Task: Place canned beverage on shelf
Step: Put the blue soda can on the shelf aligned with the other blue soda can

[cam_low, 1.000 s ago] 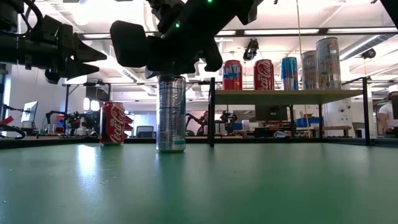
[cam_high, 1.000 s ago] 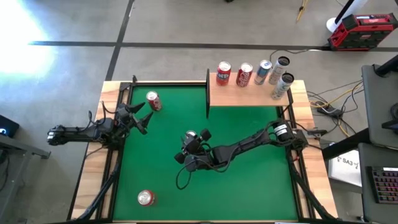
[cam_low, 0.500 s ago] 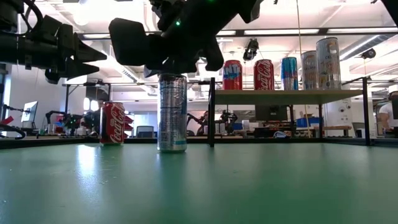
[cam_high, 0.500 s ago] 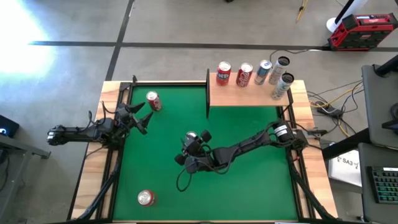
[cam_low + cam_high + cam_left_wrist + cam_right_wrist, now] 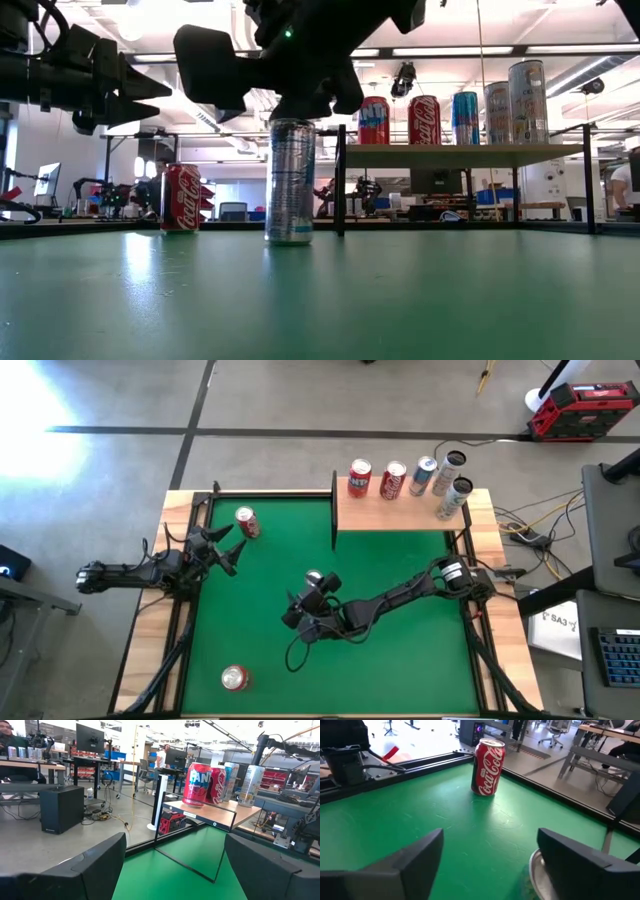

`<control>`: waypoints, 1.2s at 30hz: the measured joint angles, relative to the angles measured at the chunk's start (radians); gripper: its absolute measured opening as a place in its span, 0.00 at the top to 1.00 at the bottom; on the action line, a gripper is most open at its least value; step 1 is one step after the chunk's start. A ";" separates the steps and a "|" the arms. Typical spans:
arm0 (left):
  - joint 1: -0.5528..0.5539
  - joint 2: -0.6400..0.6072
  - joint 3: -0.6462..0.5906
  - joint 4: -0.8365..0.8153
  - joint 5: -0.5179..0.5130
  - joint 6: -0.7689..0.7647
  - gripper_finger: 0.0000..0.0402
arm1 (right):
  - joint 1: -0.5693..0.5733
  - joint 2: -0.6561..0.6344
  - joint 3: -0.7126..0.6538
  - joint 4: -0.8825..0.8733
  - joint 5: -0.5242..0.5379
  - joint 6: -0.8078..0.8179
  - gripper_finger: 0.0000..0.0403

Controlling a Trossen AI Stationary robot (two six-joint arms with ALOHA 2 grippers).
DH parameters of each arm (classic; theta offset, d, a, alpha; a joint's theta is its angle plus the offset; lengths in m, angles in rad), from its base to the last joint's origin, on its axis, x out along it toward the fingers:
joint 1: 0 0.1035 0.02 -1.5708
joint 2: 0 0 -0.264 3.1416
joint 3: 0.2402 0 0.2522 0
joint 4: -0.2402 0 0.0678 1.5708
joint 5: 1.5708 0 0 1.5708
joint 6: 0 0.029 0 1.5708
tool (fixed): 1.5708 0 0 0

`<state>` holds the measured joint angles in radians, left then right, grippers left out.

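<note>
Red can (image 5: 488,767) – Coca-Cola; shelf can (image 5: 198,784) – Fanta.

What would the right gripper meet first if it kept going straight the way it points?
Probably the red cola can near the far left corner of the green table: it stands ahead between the open fingers of the right gripper. The silver can lies just under one finger.

Bright overhead strip lights, backlit silhouetted arms in low view, blurred near gripper fingers
</note>
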<state>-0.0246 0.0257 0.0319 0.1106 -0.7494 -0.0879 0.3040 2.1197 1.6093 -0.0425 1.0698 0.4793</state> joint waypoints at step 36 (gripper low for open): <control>0.000 0.000 0.000 0.000 0.000 0.000 0.19 | -0.119 -0.332 0.000 -0.667 -0.971 -0.083 0.11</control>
<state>-0.0246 0.0255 0.0319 0.1107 -0.7490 -0.0879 0.1854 1.7874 1.6093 -0.7098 0.0991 0.3963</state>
